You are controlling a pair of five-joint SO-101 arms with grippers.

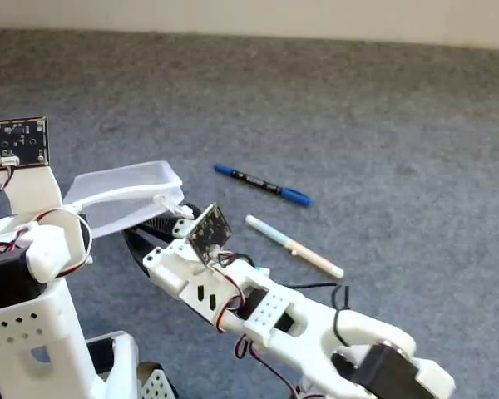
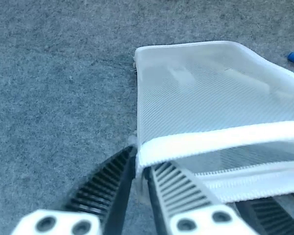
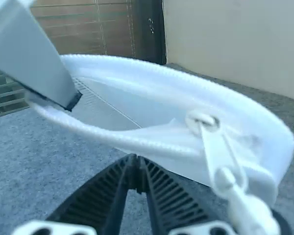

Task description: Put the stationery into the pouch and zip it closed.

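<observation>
Our left gripper [image 2: 138, 166] has its jaws clamped on the pouch [image 2: 206, 93] rim. The right gripper [image 3: 135, 169], jaws together, is empty just below the near lip. We should hold the mouth wide and taut, because the blue pen [image 1: 262, 184] and pale pen [image 1: 293, 247] lie on the desk [image 1: 399, 125] beside it.

White pouch [image 1: 125, 195] between my two arms; blue pen [image 1: 262, 184] and pale pen [image 1: 293, 246] lie near each other on the grey counter [image 1: 382, 125].
</observation>
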